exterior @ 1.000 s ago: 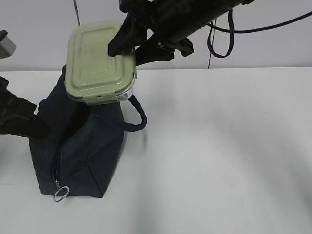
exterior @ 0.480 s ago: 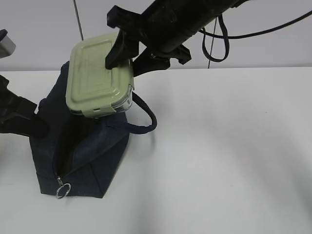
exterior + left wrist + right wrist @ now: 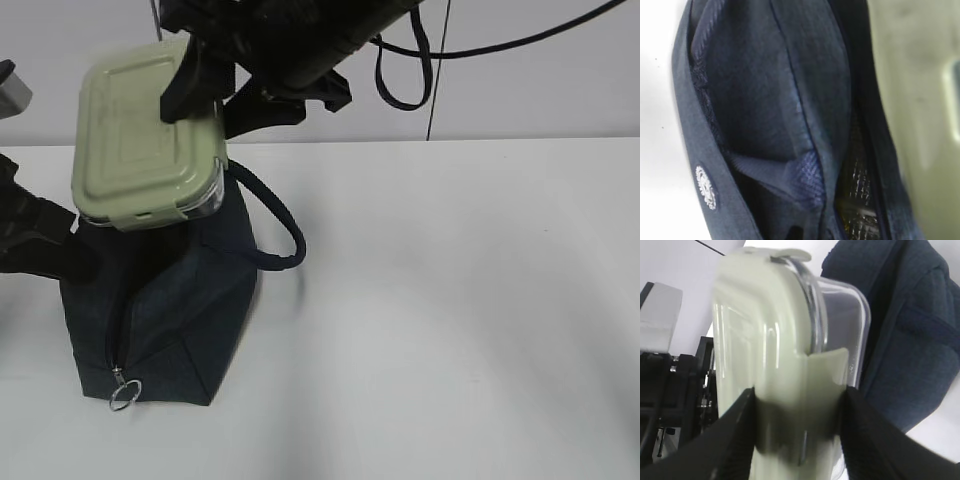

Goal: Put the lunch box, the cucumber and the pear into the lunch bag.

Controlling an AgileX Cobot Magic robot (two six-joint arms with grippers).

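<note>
Nearest you on the worktop (image 3: 450, 330) stands the lunch bag (image 3: 165, 320), its ring pull (image 3: 124, 396) hanging at the low front end of the zipper. Take the bag as your landmark. Its loop handle (image 3: 275, 225) droops off its right side. At the bag's left edge your left hand (image 3: 45, 245) presses against the fabric, its fingers together, seemingly pinching the rim to keep the mouth spread; the left wrist view looks straight down into the dark opening, and something glints deep inside that you cannot identify.

Directly above the bag's far end, your right hand (image 3: 200, 95) is clamped on the lunch box (image 3: 145, 135), one finger on the pale green lid and one on the clear base. The box is tilted, its lower edge just over the mouth and not yet inside.

So you are on the box. Next, line its long side up with the zipper slot, lower it in, then release. Neither the cucumber nor the pear is in view.
</note>
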